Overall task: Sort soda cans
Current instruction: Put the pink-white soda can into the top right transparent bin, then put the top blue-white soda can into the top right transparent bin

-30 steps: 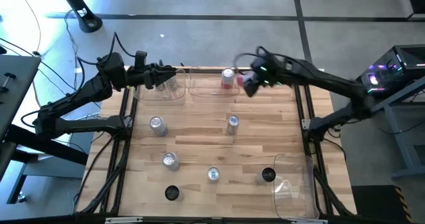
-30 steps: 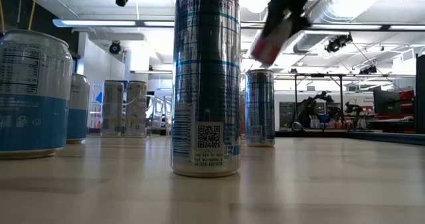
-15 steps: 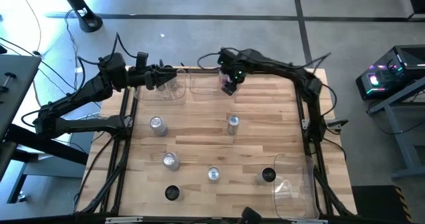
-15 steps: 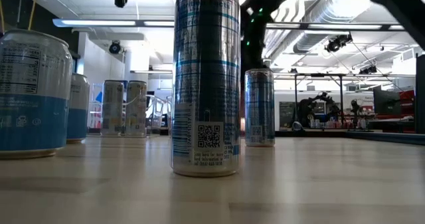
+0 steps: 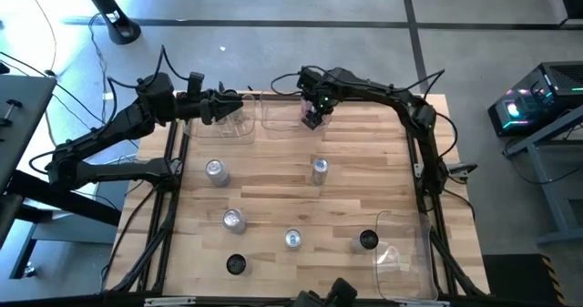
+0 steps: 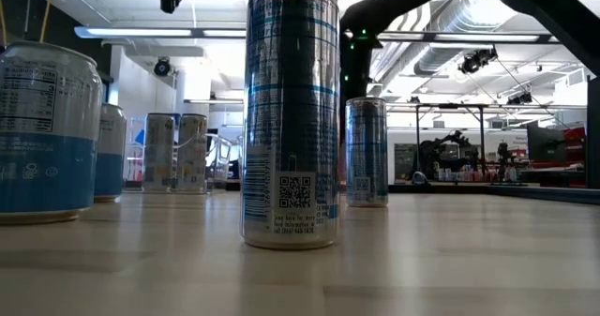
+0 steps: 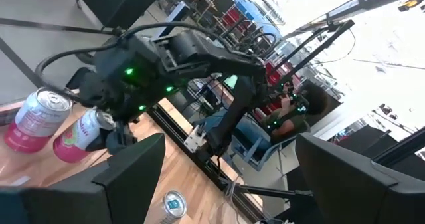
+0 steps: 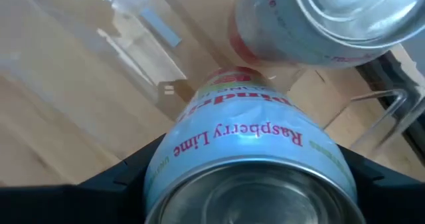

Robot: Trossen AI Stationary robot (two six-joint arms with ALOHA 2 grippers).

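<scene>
My right gripper (image 5: 314, 117) hangs over the middle clear bin (image 5: 281, 117) at the far edge, shut on a pink and silver "Raspberry Lime" can (image 8: 246, 151). A second pink can (image 7: 34, 121) stands upright in that bin, right beside the held one. My left gripper (image 5: 230, 107) is open and hovers above the far-left clear bin (image 5: 239, 130). Several cans stand upright on the wood: silver-topped ones (image 5: 214, 170) (image 5: 318, 168) (image 5: 233, 219) (image 5: 291, 239) and black-topped ones (image 5: 235, 264) (image 5: 367, 240). My right gripper pinches the pink can by its side wall (image 8: 199, 141), one finger (image 8: 126, 181) on each side of the body. The fingers come from above, slanting down. The can (image 7: 81, 136) is lifted clear and tilted, one silver end toward the wrist and the other end pointing down into the bin.
A third clear bin (image 5: 405, 252) sits at the near right corner, beside one black-topped can. The far-left bin holds silver cans (image 6: 176, 153). Black frame rails run along the table's left and right edges (image 5: 428, 189). The middle of the wood between the standing cans is bare.
My right gripper carried the pink can a short way toward the table's left along the far edge and lowered it over the middle bin, beside the standing pink can. In the last half second it has barely moved. The left arm kept still.
</scene>
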